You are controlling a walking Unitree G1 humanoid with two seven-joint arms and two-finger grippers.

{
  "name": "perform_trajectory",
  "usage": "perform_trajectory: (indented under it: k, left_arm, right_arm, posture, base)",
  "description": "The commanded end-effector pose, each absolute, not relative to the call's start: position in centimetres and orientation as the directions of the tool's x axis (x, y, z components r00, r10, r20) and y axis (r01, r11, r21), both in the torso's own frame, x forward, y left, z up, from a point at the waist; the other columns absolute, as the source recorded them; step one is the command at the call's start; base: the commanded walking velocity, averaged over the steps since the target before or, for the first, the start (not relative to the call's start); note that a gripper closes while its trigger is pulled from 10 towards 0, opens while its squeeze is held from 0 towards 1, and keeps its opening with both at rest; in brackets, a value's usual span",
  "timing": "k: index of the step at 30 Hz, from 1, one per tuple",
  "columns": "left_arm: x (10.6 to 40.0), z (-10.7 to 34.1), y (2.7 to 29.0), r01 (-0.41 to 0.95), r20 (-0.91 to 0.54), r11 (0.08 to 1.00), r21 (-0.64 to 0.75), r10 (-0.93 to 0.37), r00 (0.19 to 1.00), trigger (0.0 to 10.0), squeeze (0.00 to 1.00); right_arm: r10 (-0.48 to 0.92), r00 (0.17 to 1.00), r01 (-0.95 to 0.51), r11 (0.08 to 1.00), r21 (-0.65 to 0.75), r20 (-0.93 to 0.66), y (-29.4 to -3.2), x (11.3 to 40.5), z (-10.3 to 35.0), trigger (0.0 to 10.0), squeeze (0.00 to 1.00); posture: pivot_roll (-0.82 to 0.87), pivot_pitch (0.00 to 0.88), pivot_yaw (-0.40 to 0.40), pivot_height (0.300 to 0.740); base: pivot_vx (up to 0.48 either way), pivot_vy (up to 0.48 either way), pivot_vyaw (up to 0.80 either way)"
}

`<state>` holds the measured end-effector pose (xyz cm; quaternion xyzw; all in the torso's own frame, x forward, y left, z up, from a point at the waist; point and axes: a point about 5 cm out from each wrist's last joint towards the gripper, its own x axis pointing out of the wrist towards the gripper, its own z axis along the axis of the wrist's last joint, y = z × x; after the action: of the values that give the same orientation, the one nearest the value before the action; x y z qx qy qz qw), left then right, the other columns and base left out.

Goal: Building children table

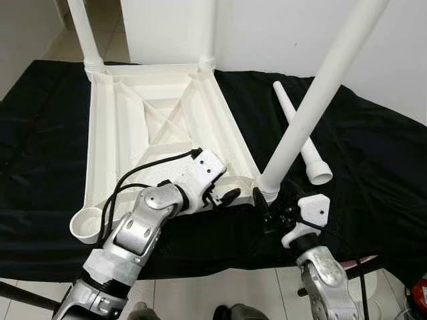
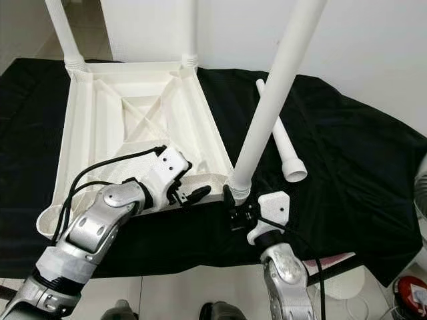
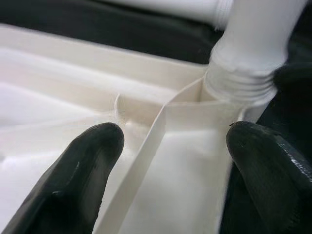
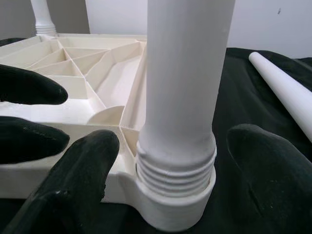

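Both grippers are seen working at the near right corner of the upturned table top (image 1: pixel 160 113), which lies underside up on a black cloth (image 1: pixel 373 173). The right gripper (image 4: pixel 168 161) is held with its fingers apart on either side of the base of a white leg (image 1: pixel 313 100); no contact with the leg can be made out. That leg stands in its corner socket (image 4: pixel 173 209) tilted rather than upright, and several turns of its thread (image 4: pixel 175 168) are still exposed above the socket rim, so it is judged to be only partly screwed in. The left gripper (image 3: pixel 170 161) is spread open across the top's near rim just beside the same socket, one finger inside the ribbed underside and one outside; bracing is the likely purpose.

Two further legs are already seated at the far corners (image 1: pixel 85 30) (image 1: pixel 208 33). A fourth leg (image 1: pixel 300 133) is left lying loose on the cloth, beside the top on the right. The near left socket (image 1: pixel 88 223) is still empty. Roughly half the work is therefore judged done: the current leg must be tightened and the last one fitted, with turning the table upright presumably to follow
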<state>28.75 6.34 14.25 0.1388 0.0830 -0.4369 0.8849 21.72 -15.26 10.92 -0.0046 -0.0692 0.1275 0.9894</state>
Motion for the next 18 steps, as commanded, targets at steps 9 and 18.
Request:
perform_trajectory:
  k: [9, 18]
  left_arm:
    - [31.6, 12.7, 10.0, 0.583, -0.41, 0.792, 0.18, -0.478, 0.777, 10.0, 0.0]
    - [32.3, 11.8, 12.0, 0.499, -0.48, 0.842, 0.203, -0.359, 0.8, 10.0, 0.0]
  right_arm:
    - [0.207, 0.968, -0.207, 0.978, -0.017, 0.141, -16.3, 20.8, 10.6, 10.0, 0.0]
    - [0.214, 0.966, -0.213, 0.977, -0.02, 0.148, -16.0, 20.9, 10.5, 10.0, 0.0]
  posture:
    - [0.05, 0.04, -0.04, 0.74]
    - [0.04, 0.043, -0.039, 0.74]
  base:
    - [0.0, 0.0, 0.0]
    - [0.0, 0.0, 0.0]
